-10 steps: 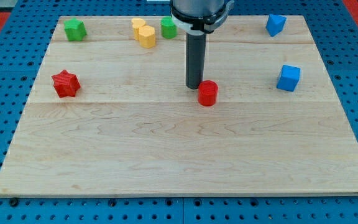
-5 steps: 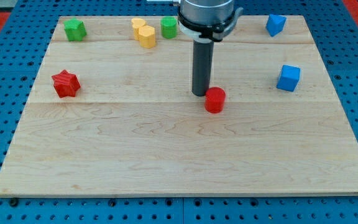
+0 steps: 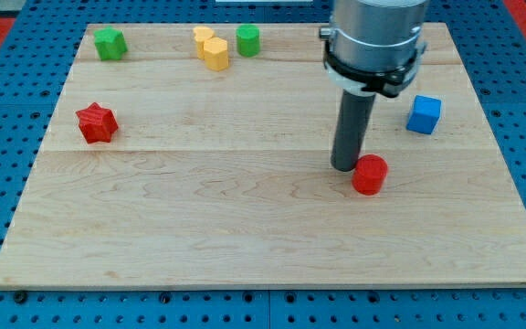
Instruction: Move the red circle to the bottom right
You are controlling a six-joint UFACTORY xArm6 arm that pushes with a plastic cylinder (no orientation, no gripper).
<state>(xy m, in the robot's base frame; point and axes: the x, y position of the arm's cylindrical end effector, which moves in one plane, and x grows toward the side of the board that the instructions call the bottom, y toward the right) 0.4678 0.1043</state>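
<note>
My tip [image 3: 345, 167] stood touching the upper-left side of the red circle [image 3: 370, 175], right of board centre. There were no jaws to report; the bottom-right corner lay beyond the circle.

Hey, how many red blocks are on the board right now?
2. The red star sits near the view's left edge, and the red circle lies right of centre, just beside my tip. The arm covers part of the top right, so others may be hidden.
</note>
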